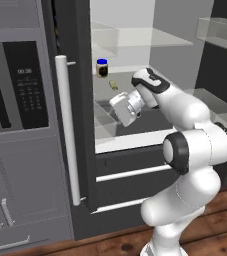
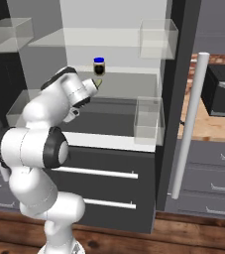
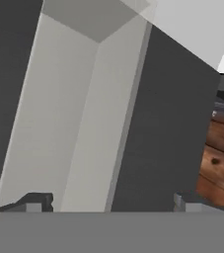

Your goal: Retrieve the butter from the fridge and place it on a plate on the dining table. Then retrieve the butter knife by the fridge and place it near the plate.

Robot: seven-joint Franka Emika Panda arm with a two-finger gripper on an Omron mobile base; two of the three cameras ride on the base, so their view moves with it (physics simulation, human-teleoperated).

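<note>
The fridge (image 1: pixel 80 125) stands open and shows its white inside. The butter (image 1: pixel 113 84), a small pale yellow-green stick, lies on the middle shelf in front of a dark jar with a blue lid (image 1: pixel 102 67). My gripper (image 1: pixel 120 112) hangs just below and in front of the butter, inside the fridge opening and apart from it. In the hand view my gripper (image 3: pixel 108 203) is open, its tips wide apart with nothing between them, facing the inside of a fridge door. From the right, my arm hides most of the butter (image 2: pixel 98 83). The plate, the dining table and the butter knife are out of view.
Clear bins (image 2: pixel 148 121) sit on the shelves and doors. A long white bar handle (image 1: pixel 67 130) runs down the left door, another (image 2: pixel 191 124) down the right. A grey cabinet with a microwave (image 1: pixel 15 90) stands left. A wooden counter (image 2: pixel 208 126) lies right.
</note>
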